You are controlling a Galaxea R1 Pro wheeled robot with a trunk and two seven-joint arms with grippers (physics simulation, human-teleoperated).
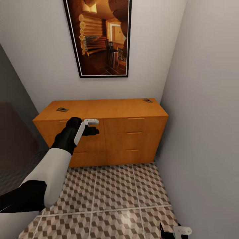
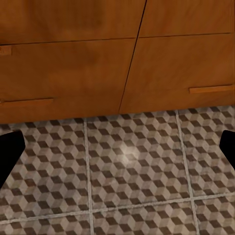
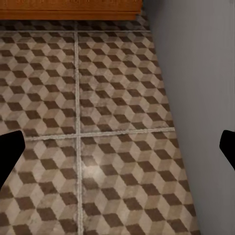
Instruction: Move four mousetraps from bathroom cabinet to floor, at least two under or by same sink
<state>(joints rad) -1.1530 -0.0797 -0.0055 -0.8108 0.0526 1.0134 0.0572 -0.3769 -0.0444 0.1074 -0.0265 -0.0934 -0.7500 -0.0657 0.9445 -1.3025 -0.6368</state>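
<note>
mousetraps sit on the cabinet point(image 1: 99, 109) top in your head view: one mousetrap point(image 1: 62, 109) near its left end, another point(image 1: 147, 100) at the right rear corner. your left gripper point(image 1: 94, 126) hovers at the front edge, well apart from both; i cannot tell its spread here. your left wrist view shows fingertips point(image 2: 10, 149) spread wide, released, over drawer fronts and bathroom floor point(image 2: 132, 171), no trap. your right wrist view shows the right gripper point(image 3: 117, 147) released too. reach blind and you could knock a trap off.

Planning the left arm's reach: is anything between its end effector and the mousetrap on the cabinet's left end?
Nothing visible. The left end effector sits before the cabinet front, below the mousetrap lying on top.
</note>
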